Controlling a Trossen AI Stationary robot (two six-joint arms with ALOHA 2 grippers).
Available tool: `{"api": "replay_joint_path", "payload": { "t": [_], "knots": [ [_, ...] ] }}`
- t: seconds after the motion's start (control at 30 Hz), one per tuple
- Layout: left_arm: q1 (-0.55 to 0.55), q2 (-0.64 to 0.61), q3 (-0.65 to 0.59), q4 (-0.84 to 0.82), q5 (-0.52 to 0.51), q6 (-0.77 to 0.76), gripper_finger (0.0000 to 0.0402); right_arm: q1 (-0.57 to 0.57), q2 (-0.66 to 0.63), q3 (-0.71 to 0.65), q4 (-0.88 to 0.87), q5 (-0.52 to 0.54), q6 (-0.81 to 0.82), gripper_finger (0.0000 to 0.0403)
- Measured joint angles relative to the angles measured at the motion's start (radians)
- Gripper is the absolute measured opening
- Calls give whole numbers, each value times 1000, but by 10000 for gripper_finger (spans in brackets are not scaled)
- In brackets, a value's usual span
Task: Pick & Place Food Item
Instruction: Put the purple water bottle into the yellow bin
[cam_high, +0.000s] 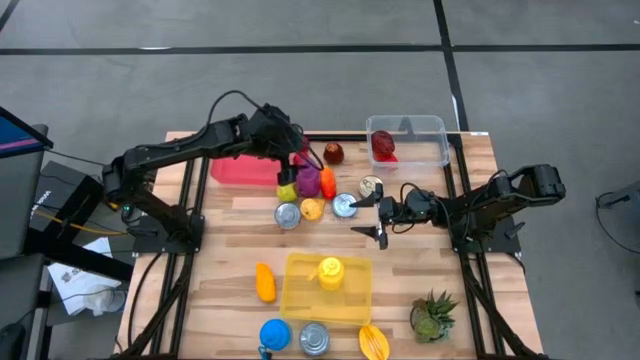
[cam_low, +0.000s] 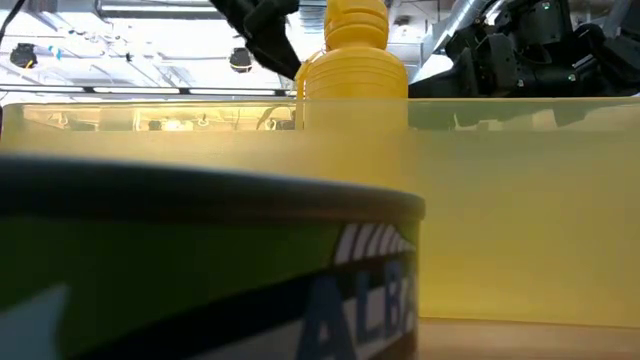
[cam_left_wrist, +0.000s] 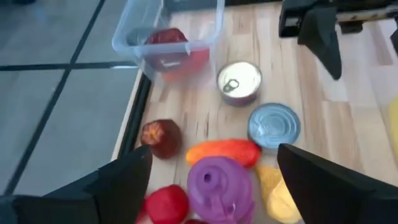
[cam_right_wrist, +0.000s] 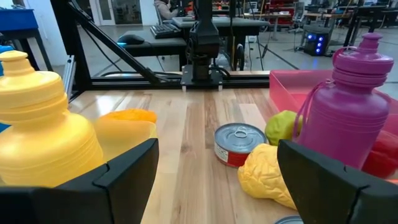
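Tabletop (cam_high: 230, 250) — purple bottle (cam_left_wrist: 219, 186) directly below left gripper's (cam_left_wrist: 211, 186) spread jaws.

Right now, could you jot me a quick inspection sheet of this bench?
Surface: wooden table, crowded.
Job's things: red food item in clear bin; dark red fruit, orange carrot, yellow piece loose.
Clutter: purple bottle, four cans, yellow bottle in yellow tray, pink tray, blue item, potted plant.
Grippers: left gripper open above the purple bottle; right gripper open, empty, mid-table.
Cables: black cable loop on left arm.
Surroundings: grey floor; a workshop behind.
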Motion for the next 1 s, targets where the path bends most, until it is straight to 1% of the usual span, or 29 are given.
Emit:
{"api": "replay_joint_path", "payload": {
  "t": [0.13, 0.23, 0.53, 0.67, 1.0],
  "knots": [
    [3, 21, 0, -44, 23, -52, 371, 0, 0, 0, -2, -15, 5, 315],
    [2, 40, -2, -54, 30, -55, 377, 0, 0, 0, -1, -22, 10, 315],
    [25, 92, -1, -37, 52, -14, 365, 0, 0, 0, 3, -23, 12, 315],
    [46, 131, -1, -41, 85, -12, 363, 0, 0, 0, 4, -23, 11, 315],
    [63, 175, -1, -73, 93, 22, 361, 0, 0, 0, 4, -23, 8, 315]
  ]
}}
